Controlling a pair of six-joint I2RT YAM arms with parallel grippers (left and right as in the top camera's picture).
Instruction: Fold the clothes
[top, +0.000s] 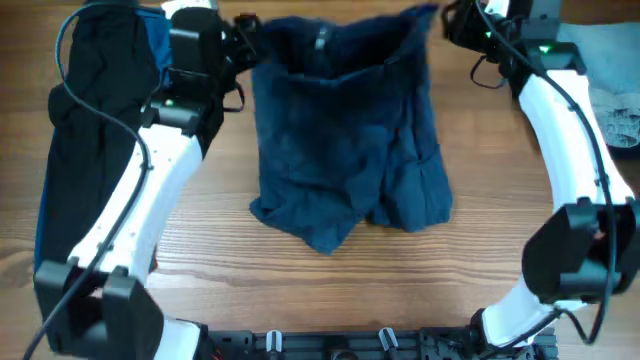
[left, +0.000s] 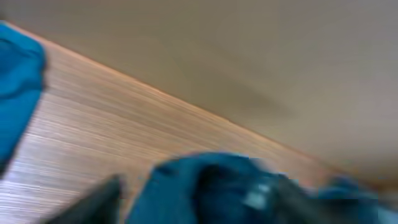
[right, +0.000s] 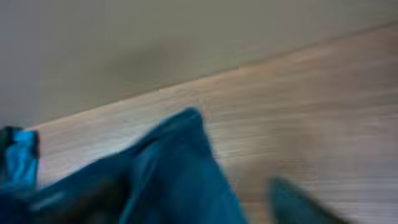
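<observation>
Dark navy shorts (top: 345, 130) have only their legs on the wooden table, waistband still in the air at the far edge, legs toward me. My left gripper (top: 243, 42) is at the waistband's left corner and my right gripper (top: 447, 25) is at its right corner. In the blurred left wrist view the fingers (left: 202, 202) stand wide apart with the navy fabric (left: 205, 186) between them. In the blurred right wrist view the fingers (right: 193, 202) are also apart. The fabric (right: 174, 174) covers the left finger, and bare table shows before the right finger.
A black garment (top: 90, 70) with a brighter blue one (top: 155, 40) lies at the far left, partly under the left arm. The blue one also shows in the left wrist view (left: 18, 93). Pale denim (top: 605, 70) lies at the far right.
</observation>
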